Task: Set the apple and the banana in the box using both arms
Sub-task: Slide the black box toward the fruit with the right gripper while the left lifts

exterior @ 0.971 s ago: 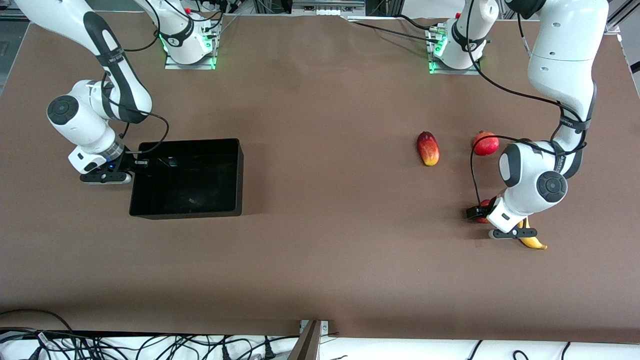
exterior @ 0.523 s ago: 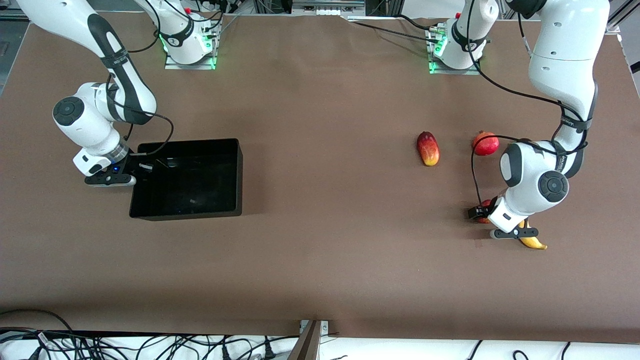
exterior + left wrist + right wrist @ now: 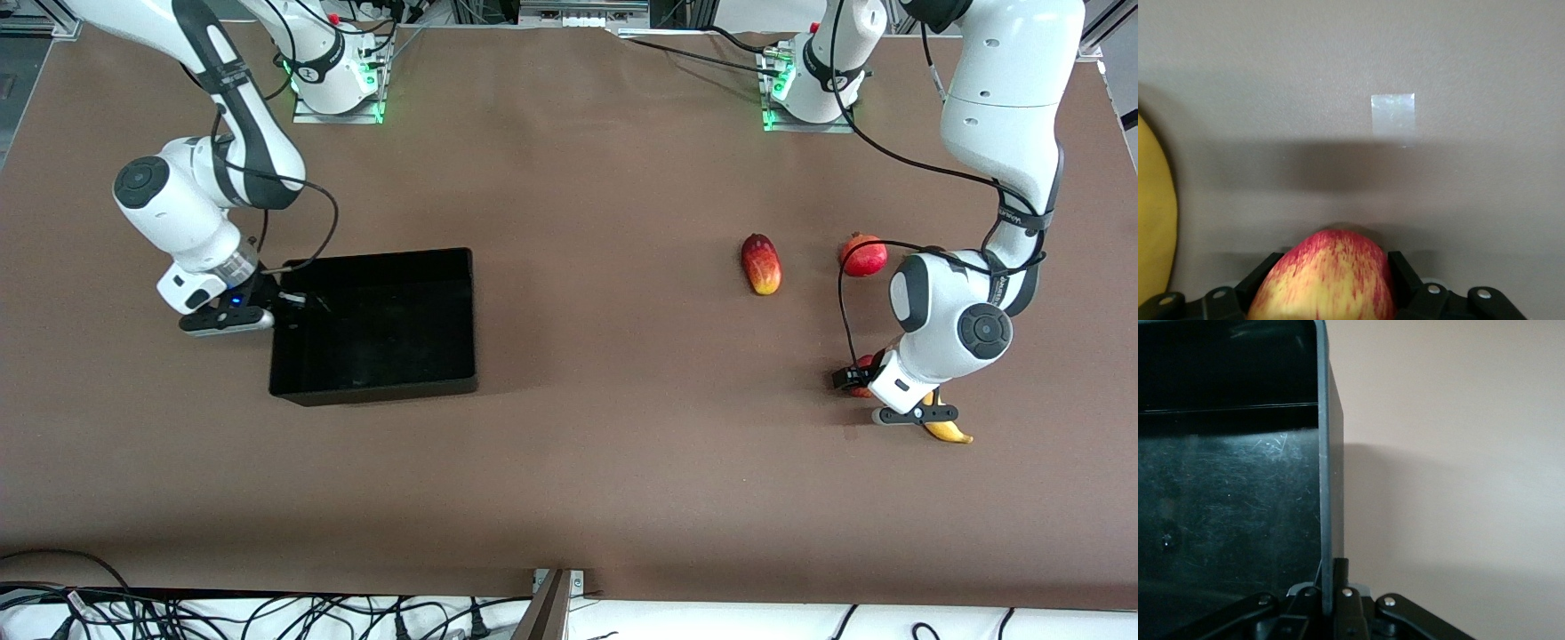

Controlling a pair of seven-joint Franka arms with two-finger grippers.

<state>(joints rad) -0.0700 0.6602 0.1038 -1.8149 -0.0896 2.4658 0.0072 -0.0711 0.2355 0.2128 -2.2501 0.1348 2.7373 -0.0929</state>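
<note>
Two arms work at opposite ends of the brown worktop point(image 3: 587, 444). Taking the box point(image 3: 378, 324) as the landmark: the right gripper point(image 3: 283, 300) sits at the box's short wall on the right arm's end, its jaws pinched shut on that wall, one finger inside the box and one outside, as the right wrist view shows with the thin black wall point(image 3: 1325, 487) running straight up from between the jaws. The box itself is tilted, held up off the worktop at the right gripper's end, and holds no fruit. Well apart from the box, toward the left arm's end, an elongated red-and-yellow fruit point(image 3: 761, 264) lies on the worktop, and beside it, further toward that end, a round deep-red fruit point(image 3: 863, 255). Nearer the front camera than those two, the left gripper point(image 3: 861, 378) is down at the worktop with its jaws narrowed on the apple point(image 3: 1328, 277); the left wrist view shows the apple seated between the two fingers, touching both, with the worktop under it. The banana point(image 3: 947, 430) lies just beside the apple, on the side away from the box, partly hidden under the left arm's wrist. A small pale tape square point(image 3: 1393, 117) is stuck to the worktop near the apple.
</note>
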